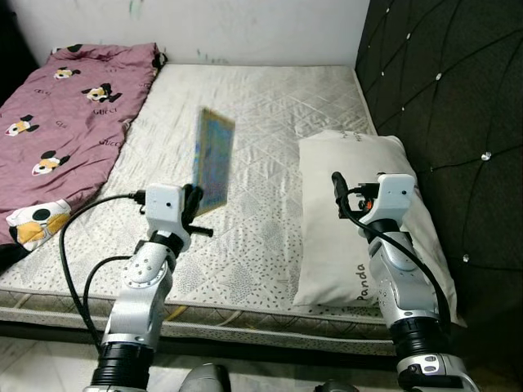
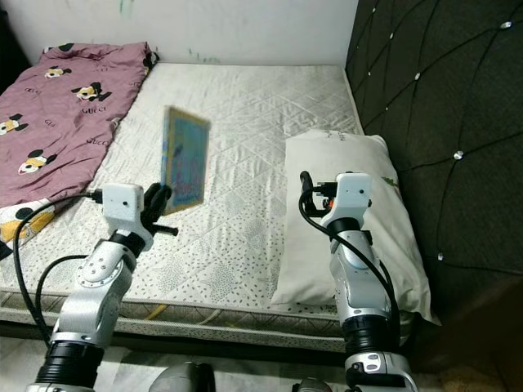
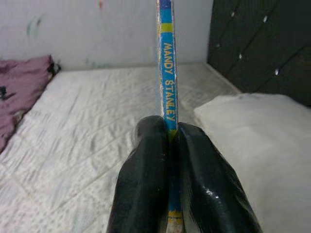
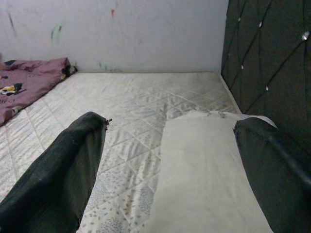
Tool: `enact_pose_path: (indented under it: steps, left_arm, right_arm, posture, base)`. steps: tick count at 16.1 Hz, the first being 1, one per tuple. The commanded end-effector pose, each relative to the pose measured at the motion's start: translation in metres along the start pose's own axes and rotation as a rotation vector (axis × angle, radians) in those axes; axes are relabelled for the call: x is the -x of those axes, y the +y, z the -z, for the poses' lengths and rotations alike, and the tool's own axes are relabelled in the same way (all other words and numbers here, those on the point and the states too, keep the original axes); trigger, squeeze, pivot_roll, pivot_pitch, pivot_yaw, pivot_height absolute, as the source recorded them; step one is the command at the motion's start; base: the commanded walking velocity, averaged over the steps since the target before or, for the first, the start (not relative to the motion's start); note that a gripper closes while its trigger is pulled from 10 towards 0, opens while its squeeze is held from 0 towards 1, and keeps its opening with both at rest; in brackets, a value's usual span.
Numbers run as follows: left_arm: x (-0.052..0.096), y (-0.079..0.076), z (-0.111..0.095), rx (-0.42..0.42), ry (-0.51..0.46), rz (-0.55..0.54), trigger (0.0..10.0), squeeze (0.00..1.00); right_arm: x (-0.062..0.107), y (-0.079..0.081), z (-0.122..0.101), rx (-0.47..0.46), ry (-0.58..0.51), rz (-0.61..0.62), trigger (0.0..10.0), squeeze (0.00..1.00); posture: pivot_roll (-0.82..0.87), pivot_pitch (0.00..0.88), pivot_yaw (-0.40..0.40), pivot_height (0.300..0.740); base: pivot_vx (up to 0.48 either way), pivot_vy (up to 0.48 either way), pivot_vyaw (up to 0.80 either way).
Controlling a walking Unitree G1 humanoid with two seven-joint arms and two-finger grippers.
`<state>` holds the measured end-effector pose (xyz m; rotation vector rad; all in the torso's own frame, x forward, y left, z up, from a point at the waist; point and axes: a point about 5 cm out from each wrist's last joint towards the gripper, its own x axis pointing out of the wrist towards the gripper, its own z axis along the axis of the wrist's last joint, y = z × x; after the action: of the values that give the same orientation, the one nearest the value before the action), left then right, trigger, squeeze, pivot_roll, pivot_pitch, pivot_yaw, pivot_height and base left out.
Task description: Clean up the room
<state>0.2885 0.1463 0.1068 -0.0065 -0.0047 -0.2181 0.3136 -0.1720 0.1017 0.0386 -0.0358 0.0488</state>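
Above the bare quilted mattress [image 1: 261, 122], the left tool [image 3: 170, 145] is clamped on a thin book [image 1: 212, 161], held upright; its spine reads "MANDY STANLEY". The right tool [image 4: 170, 145] hangs wide open over the white pillow [image 1: 359, 220] marked "Panda", beside the dark tufted headboard [image 1: 458, 106]. A maroon blanket [image 1: 65, 114] covers the mattress's far-left side.
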Motion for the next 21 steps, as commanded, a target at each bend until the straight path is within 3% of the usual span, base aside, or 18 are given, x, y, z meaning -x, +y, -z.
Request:
enact_pose_path:
  steps: [1,2,3,8,16,21]
  left_arm:
    - [0.003,0.005,-0.011,0.008,-0.055,-0.036,10.0,0.00]
    - [0.006,0.003,-0.010,0.042,-0.044,-0.035,10.0,0.00]
    - [0.012,0.002,-0.011,0.004,-0.077,-0.048,10.0,0.00]
    - [0.032,0.015,-0.009,0.033,-0.085,-0.177,10.0,0.00]
    - [0.026,0.009,-0.012,0.032,-0.093,-0.145,10.0,0.00]
    - [0.025,0.010,-0.010,0.021,-0.084,-0.173,10.0,0.00]
  right_arm:
    - [0.002,-0.001,-0.002,-0.014,-0.008,0.006,10.0,0.00]
    - [0.005,-0.001,-0.002,-0.026,-0.004,0.011,10.0,0.00]
    - [0.008,0.000,-0.001,-0.025,-0.002,0.008,10.0,0.00]
    - [0.023,-0.011,0.004,-0.007,0.033,0.028,10.0,0.00]
    - [0.023,-0.006,0.004,-0.008,0.047,0.006,10.0,0.00]
    - [0.021,-0.005,0.003,-0.008,0.051,-0.009,10.0,0.00]
  posture:
    - [0.00,0.032,0.043,0.740]
    - [-0.01,0.044,0.042,0.740]
    - [-0.01,0.060,0.038,0.740]
    - [0.00,0.104,0.026,0.740]
    - [0.00,0.097,0.026,0.740]
    - [0.00,0.092,0.023,0.673]
  base:
    - [0.000,0.000,0.00]
    - [0.000,0.000,0.00]
    - [0.000,0.000,0.00]
    - [0.000,0.000,0.00]
    - [0.000,0.000,0.00]
    - [0.000,0.000,0.00]
